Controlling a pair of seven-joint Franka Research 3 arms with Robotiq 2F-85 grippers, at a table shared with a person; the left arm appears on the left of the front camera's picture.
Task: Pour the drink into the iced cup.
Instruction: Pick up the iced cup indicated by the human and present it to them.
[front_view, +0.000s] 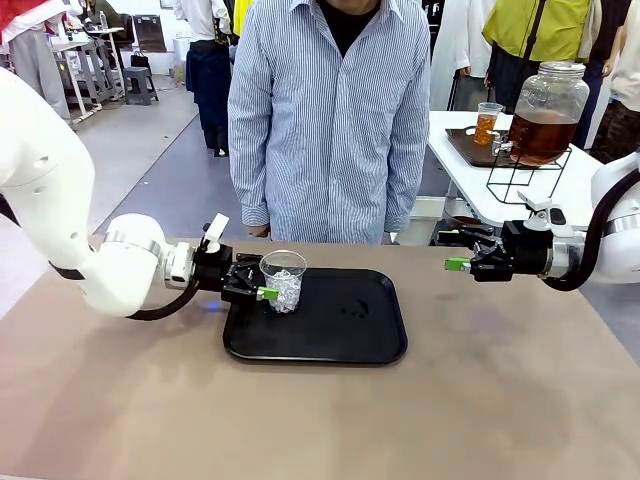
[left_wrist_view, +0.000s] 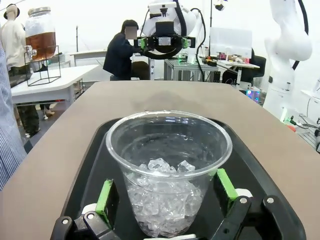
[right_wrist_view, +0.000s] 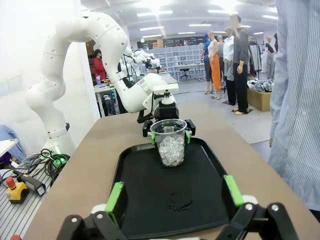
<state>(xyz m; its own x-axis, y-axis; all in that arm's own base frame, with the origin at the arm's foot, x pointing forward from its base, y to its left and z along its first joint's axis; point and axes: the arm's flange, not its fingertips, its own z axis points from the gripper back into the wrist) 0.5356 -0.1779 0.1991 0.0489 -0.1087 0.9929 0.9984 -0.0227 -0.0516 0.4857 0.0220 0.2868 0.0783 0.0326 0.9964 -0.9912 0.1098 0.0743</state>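
Observation:
A clear plastic cup (front_view: 284, 280) half full of ice stands on the left part of a black tray (front_view: 380, 345). My left gripper (front_view: 268, 291) is open and straddles the cup low down, one green pad on each side; the left wrist view shows the cup (left_wrist_view: 167, 170) between the pads (left_wrist_view: 107, 199) with small gaps. My right gripper (front_view: 456, 265) hangs open and empty above the table, right of the tray, pointing at the cup (right_wrist_view: 170, 142). The drink (front_view: 486, 125), amber liquid in a small clear cup, stands on a side table at the back right.
A person in a striped shirt (front_view: 330, 120) stands at the far edge of the table. On the white side table (front_view: 470, 185) a large glass jar (front_view: 546, 112) of amber liquid sits on a wire stand. The tray's right half (right_wrist_view: 170, 200) is bare.

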